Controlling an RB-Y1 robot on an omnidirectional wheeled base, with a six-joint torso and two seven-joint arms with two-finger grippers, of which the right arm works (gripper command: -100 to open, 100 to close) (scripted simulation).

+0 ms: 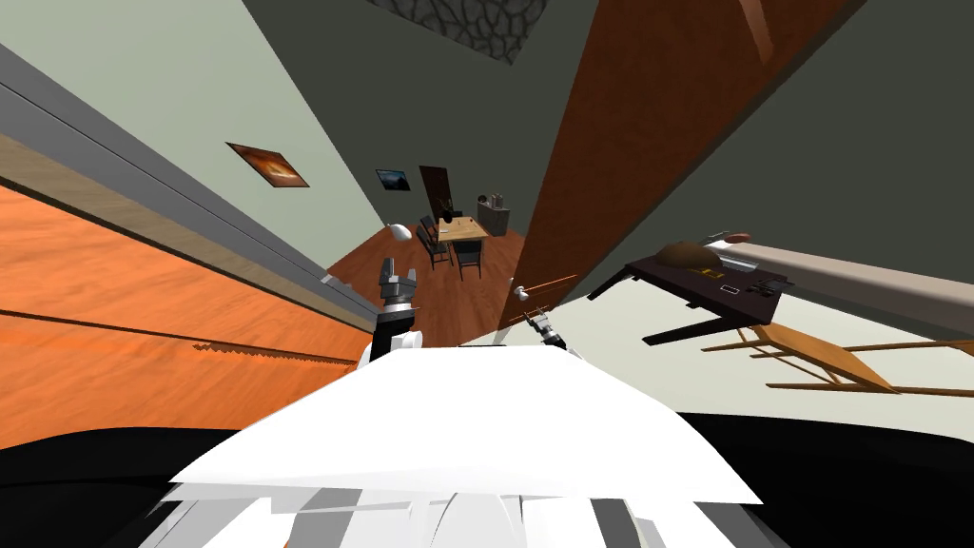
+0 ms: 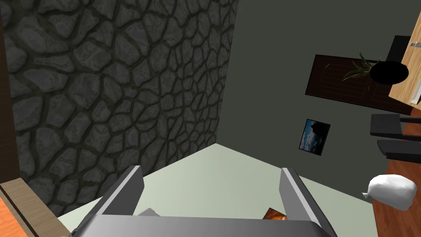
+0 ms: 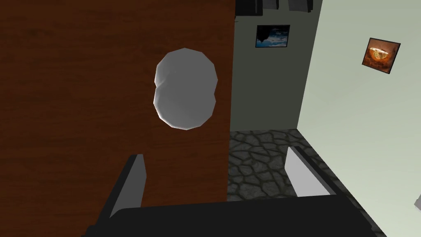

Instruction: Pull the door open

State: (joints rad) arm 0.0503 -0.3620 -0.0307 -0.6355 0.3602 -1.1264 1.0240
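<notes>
Left gripper (image 2: 211,168): mid-grey box body, two flat blade fingers (image 2: 127,193), grey with paler inner edge. Left forearm (image 1: 407,341): white shell, dark joint above. Right gripper (image 3: 216,153): near-black box body, light grey blade fingers with slanted tips.

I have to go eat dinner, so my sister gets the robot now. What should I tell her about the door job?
Right gripper: open and empty, pointed at the brown door. The pale round knob sits ahead of it, near the door's edge, not yet in its grasp.
Left gripper: open and empty, held up off to the side.
Done: right gripper roughly lined up with the knob.
Left: move in, shut on the knob, then pull the door open.
</notes>
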